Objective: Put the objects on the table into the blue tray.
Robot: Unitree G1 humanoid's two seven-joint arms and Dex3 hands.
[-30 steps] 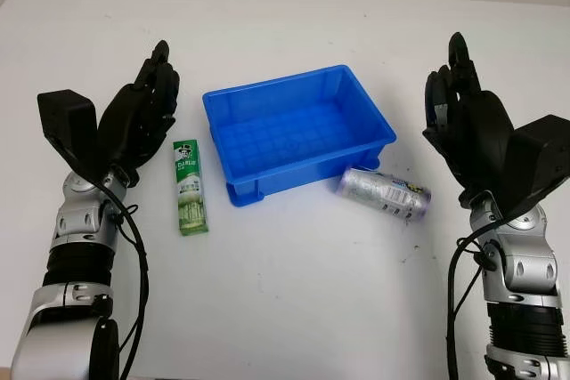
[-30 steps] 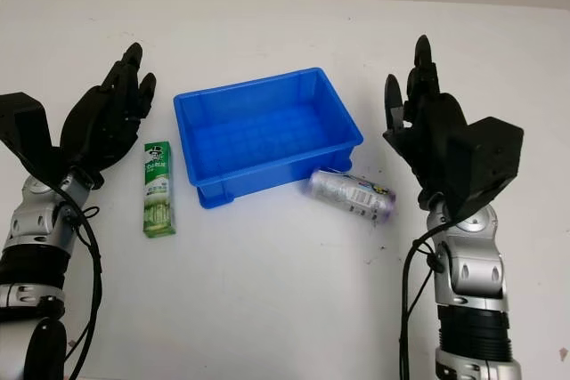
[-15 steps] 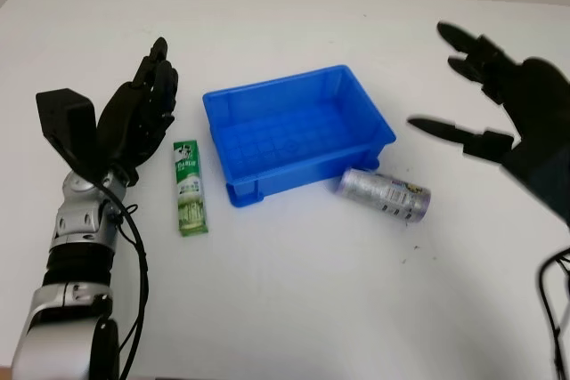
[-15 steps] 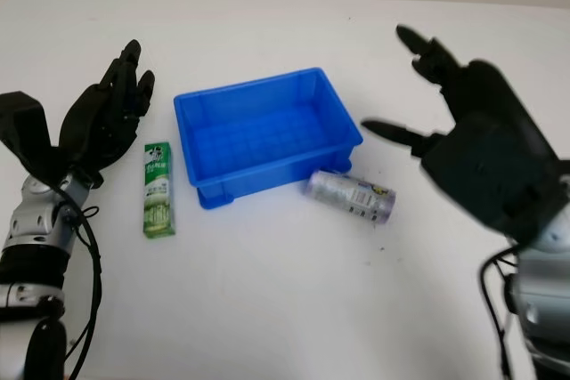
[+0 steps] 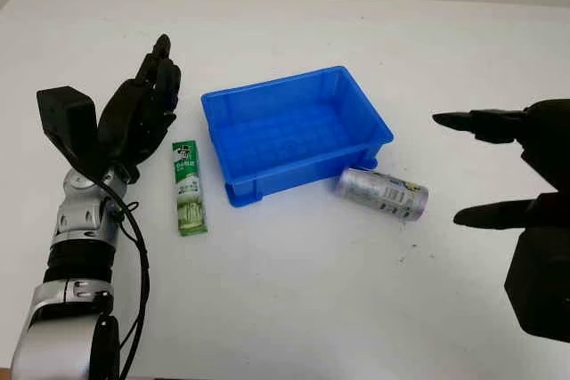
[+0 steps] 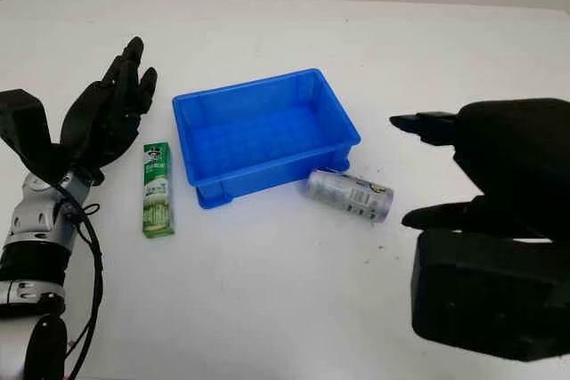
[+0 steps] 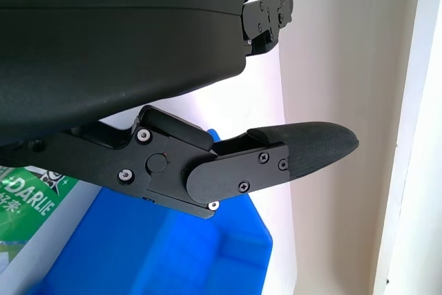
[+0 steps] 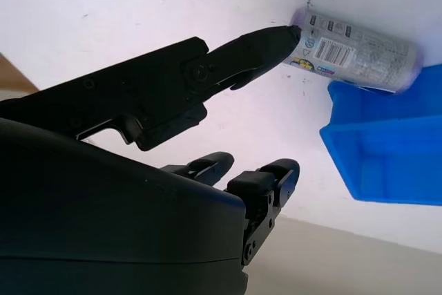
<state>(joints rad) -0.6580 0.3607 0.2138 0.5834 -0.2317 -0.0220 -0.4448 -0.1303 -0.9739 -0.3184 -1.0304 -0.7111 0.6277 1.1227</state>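
An empty blue tray (image 5: 297, 128) stands mid-table. A silver can (image 5: 382, 194) with a purple end lies on its side just off the tray's front right corner; the right wrist view has the can (image 8: 359, 46) beside the tray's corner (image 8: 387, 143). A green toothpaste box (image 5: 189, 186) lies left of the tray. My right hand (image 5: 499, 166) is open, raised above the table to the right of the can, its fingers (image 5: 472, 120) pointing left. Left of the toothpaste box, my left hand (image 5: 142, 113) is open, held upright.
The white table (image 5: 294, 291) reaches out on all sides. Beyond its far edge is a pale wall. My left forearm (image 5: 80, 255) rises from the bottom left corner.
My right hand has turned and come nearer, so its fingers now point left toward the can. The left hand, tray, can and box have stayed put.
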